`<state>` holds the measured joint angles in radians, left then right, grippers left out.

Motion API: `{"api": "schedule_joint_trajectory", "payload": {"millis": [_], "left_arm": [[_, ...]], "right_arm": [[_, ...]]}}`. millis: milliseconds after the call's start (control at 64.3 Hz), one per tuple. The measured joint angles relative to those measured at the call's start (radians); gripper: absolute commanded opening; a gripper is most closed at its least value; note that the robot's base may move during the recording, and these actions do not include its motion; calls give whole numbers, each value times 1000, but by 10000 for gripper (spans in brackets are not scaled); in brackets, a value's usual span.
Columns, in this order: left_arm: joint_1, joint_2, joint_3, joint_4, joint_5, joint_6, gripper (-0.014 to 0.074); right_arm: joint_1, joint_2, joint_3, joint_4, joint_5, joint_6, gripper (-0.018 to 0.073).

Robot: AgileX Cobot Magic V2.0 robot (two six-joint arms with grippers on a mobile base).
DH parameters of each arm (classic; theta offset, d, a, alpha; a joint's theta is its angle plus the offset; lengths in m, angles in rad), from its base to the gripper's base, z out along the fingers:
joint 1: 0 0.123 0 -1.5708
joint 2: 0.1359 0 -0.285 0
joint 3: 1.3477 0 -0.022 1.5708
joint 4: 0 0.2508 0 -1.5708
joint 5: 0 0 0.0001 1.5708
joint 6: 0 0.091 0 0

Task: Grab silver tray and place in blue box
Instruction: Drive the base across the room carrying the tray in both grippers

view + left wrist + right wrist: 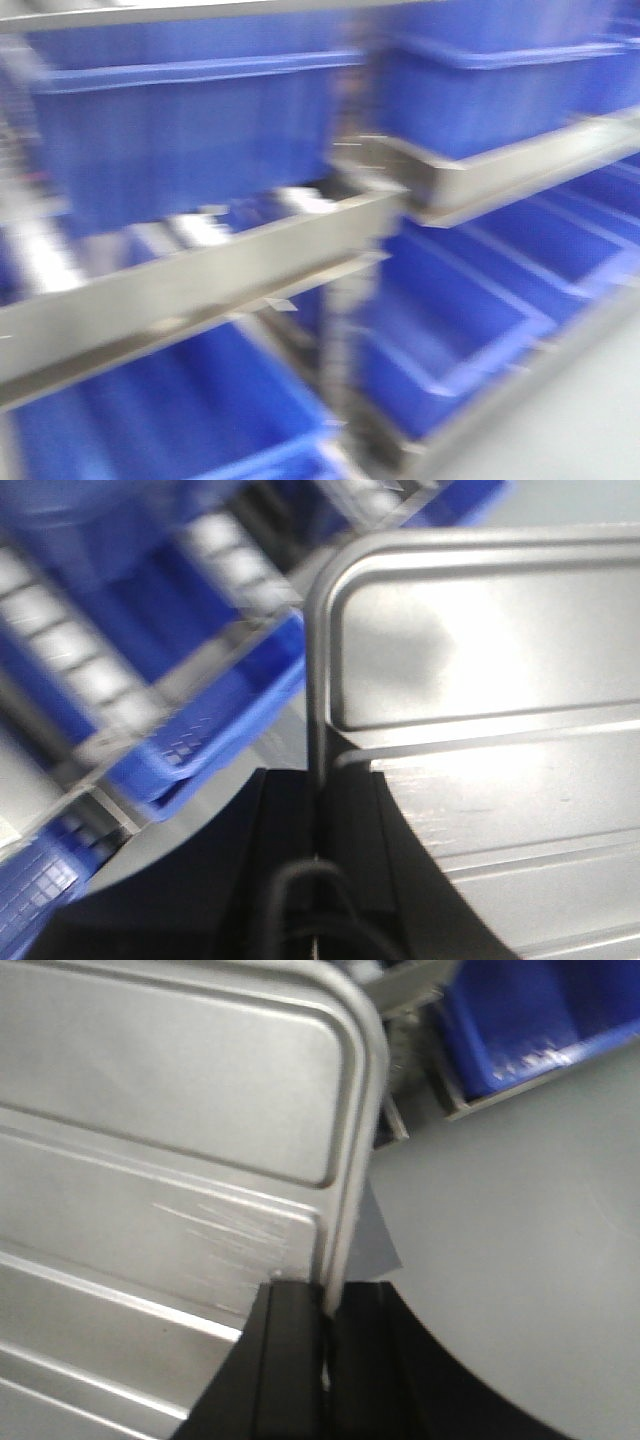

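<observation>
Silver tray point(480, 730): one, held between both grippers, outside the boxes.
Left gripper point(318, 785): clenched on tray rim, 6 o'clock.
Right gripper point(325, 1295): clenched on tray rim, 6 o'clock.
Blue boxes point(180, 140): at least four, blurred, on steel rack point(200, 270).

No legible text, label, brand or number on silver tray point(480, 680), blue boxes point(180, 140), metal rack point(200, 270); front view blurred.

The right gripper point(326, 1308) clamps the rim of the silver tray point(170, 1110), a blue box point(520, 1020) beyond.
</observation>
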<state>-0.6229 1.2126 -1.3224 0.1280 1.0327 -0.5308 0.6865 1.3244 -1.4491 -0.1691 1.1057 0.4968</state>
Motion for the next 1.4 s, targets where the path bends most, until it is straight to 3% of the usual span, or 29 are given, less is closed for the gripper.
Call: {"api": "schedule_joint_trajectory", "payload": {"millis": [1399], "left_arm": [[0, 0, 0, 0, 0, 0, -96]], "right_arm": [[0, 0, 0, 0, 2, 0, 57]]}}
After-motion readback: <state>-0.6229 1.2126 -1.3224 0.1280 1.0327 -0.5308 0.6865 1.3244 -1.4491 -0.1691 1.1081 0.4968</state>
